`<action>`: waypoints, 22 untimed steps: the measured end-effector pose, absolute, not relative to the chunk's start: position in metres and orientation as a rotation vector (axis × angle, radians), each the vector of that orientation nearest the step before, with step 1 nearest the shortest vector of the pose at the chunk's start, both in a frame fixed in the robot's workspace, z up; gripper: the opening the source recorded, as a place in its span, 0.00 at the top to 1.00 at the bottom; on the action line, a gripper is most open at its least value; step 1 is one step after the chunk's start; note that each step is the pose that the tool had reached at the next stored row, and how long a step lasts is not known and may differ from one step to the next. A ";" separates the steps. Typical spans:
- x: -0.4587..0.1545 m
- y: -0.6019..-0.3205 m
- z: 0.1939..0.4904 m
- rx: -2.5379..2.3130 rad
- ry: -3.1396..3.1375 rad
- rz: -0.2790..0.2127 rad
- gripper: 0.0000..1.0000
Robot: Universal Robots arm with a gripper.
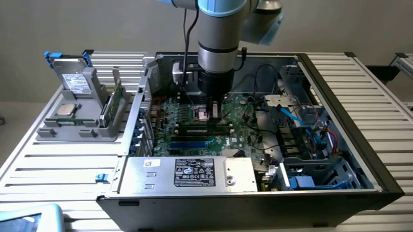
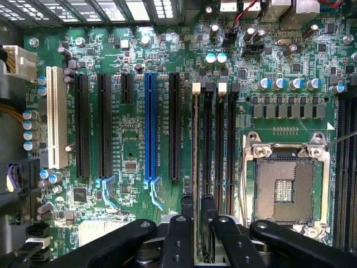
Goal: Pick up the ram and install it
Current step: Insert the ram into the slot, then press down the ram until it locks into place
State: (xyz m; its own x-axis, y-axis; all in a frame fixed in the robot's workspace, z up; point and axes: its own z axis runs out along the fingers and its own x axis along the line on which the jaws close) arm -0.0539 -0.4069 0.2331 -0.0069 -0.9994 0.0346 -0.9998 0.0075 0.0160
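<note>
Inside the open black computer case (image 1: 361,159), the gripper (image 1: 212,115) reaches down over the large green motherboard (image 1: 242,108), hemmed by the case walls and cables on the exterior view's right. From that view the grey plastic parts stand (image 1: 81,116) sits on the slatted metal tabletop (image 1: 58,166) at the left, holding a square silver processor chip (image 1: 66,109). Seen from the wrist, the long green ram stick (image 2: 195,156) stands edge-on in a memory slot beside the empty processor socket (image 2: 284,184); the black fingers (image 2: 187,220) straddle its near end, slightly parted, contact unclear.
</note>
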 end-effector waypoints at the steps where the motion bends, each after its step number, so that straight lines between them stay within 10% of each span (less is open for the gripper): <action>1: -0.053 -0.407 0.237 2.188 -2.204 0.020 0.79; 22: -0.038 -0.407 0.252 2.188 -2.204 0.020 0.81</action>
State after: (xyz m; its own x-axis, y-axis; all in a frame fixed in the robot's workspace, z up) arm -0.0376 -0.4069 0.2519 -0.0069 -0.9994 0.0350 -0.9998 0.0074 0.0164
